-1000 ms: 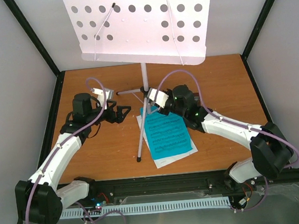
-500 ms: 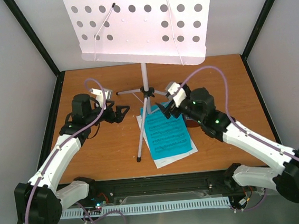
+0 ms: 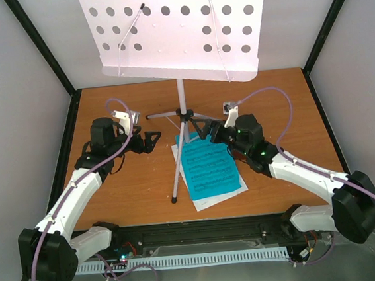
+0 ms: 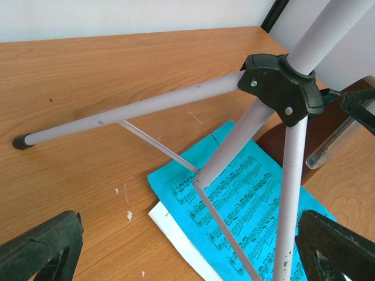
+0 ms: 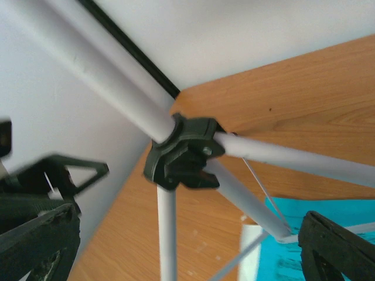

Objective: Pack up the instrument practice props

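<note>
- While flanking the hub of the music stand, mid-table, with the left gripper at 9 o'clock and right gripper at 3, gaping wide, holding nothing.
- Probably beginning on folding the stand.
- Needing next: clamping one leg, sparing the blue sheet at 6.

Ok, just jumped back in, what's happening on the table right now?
The music stand stands upright with its legs spread. The left pincer and right pincer are both open, one on either side of the black leg hub, gripping nothing. The blue sheet lies on the white sheet beneath the legs. The metronome sits by the right pincer. Nothing is packed yet.
</note>
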`<act>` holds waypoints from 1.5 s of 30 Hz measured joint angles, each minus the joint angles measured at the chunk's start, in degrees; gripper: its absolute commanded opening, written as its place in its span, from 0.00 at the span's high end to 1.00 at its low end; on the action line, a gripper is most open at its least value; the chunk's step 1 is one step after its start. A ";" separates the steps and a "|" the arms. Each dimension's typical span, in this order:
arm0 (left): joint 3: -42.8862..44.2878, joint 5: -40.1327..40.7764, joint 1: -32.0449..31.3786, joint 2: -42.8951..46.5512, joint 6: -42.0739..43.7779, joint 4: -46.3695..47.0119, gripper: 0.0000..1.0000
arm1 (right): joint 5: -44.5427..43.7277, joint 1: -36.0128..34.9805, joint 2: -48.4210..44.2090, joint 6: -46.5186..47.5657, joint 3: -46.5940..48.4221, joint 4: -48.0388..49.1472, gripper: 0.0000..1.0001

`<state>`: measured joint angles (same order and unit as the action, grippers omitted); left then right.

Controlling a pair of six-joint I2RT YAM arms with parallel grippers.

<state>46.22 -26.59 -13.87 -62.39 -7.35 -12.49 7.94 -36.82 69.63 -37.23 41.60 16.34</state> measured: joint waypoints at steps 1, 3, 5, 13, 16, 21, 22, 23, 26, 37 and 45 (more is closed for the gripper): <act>0.00 0.13 0.00 -0.07 0.04 -0.02 0.01 | 0.02 0.17 0.57 -2.75 0.00 1.09 0.01; 0.00 0.28 0.00 -0.37 0.11 -0.02 0.01 | 0.09 0.46 2.34 -10.71 0.13 3.76 0.00; 0.00 0.26 0.00 -0.81 0.17 -0.02 0.00 | 0.52 0.52 4.61 -18.10 0.66 5.62 0.00; 0.00 0.20 0.00 -2.40 0.22 -0.07 0.00 | 1.86 0.52 13.16 -34.88 3.91 8.85 0.07; 0.00 0.02 0.00 -2.84 0.20 -0.04 0.00 | 1.95 0.52 14.71 -36.74 6.34 8.90 0.15; 0.00 -0.04 0.00 -3.19 0.22 -0.07 0.01 | 1.29 0.52 14.88 -39.04 6.64 10.08 0.31; 0.00 -0.09 0.00 -3.19 0.20 -0.07 0.01 | 1.01 0.50 14.84 -39.56 6.40 10.47 0.32; 0.00 -0.20 0.00 -3.19 0.20 -0.04 0.00 | 0.72 0.50 14.80 -39.91 6.14 10.60 0.33; 0.00 -0.57 0.00 -3.37 0.20 -0.04 0.00 | -0.02 0.39 14.62 -40.68 5.20 10.47 0.40; 0.00 -0.63 0.00 -3.56 0.20 -0.15 0.01 | -3.08 -1.11 13.55 -45.13 2.58 11.08 0.44; 0.00 -0.63 0.00 -3.41 0.20 -0.20 0.01 | -3.65 -2.19 13.55 -46.36 2.73 12.26 0.51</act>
<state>46.22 -27.22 -13.87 -65.80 -7.16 -12.69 4.29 -39.00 83.18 -83.59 44.34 28.60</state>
